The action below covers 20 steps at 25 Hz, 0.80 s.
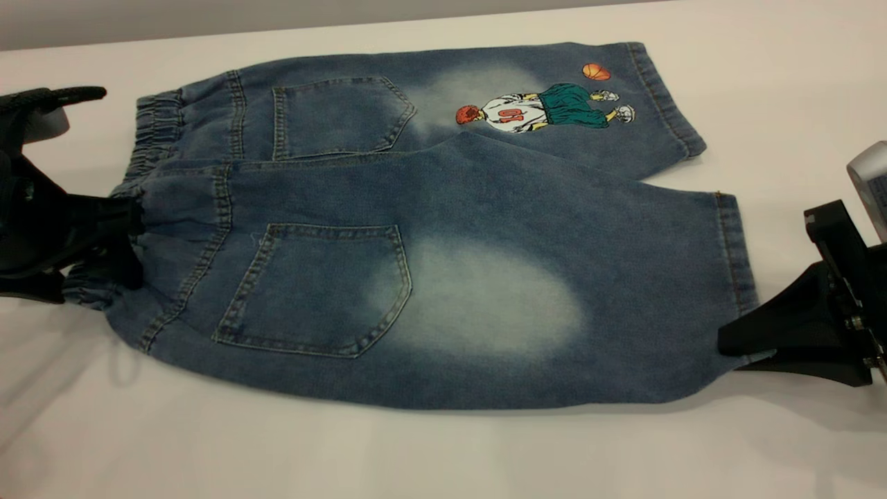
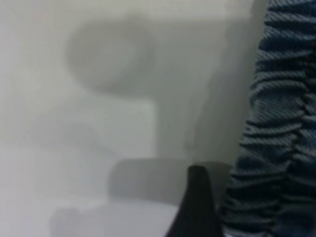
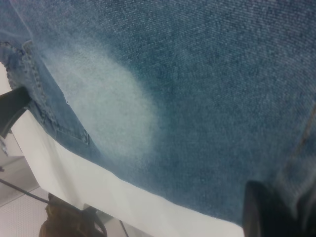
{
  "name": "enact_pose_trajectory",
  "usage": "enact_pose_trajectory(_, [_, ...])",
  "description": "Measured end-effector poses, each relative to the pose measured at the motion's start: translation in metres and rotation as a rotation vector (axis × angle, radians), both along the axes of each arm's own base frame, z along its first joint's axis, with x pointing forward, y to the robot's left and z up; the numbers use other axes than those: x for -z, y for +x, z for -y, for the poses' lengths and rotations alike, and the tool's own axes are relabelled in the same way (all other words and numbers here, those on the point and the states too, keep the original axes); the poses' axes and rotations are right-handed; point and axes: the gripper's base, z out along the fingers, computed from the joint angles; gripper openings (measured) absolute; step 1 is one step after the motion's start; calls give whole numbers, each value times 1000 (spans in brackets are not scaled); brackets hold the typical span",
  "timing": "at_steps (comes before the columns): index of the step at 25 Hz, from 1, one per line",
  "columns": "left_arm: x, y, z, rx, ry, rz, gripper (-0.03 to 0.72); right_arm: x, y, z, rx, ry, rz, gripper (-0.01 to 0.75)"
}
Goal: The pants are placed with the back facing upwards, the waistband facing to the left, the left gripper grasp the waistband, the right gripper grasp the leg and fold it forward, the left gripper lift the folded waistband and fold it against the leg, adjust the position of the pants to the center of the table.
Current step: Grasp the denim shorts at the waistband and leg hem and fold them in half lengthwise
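Exterior view: pants (image 1: 429,229) flat on table (image 1: 443,457), back up, waistband (image 1: 149,138) left, near leg (image 1: 554,305) lapping the printed leg. Left gripper (image 1: 118,229) clamped on waistband's near end, denim bunched between fingers. Right gripper (image 1: 745,343) at near leg's hem corner, closed on leg by the look.
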Motion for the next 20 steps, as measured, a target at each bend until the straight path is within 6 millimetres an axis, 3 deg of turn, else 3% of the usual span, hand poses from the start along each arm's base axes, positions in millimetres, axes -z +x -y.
enact_pose_trajectory(2, [0,0,0,-5,-2,0,426,0,0,0,0,3,1,29])
enact_pose_trajectory(7, [1,-2,1,-33,-12,-18,145,-1,0,-1,1,10,4,26])
enact_pose_trajectory(14, [-5,-6,1,-28,-12,-59,142,-10,4,-2,7,46,46,15])
enact_pose_trajectory(20, [-36,3,1,-20,-14,53,142,-29,12,-1,3,46,137,15])
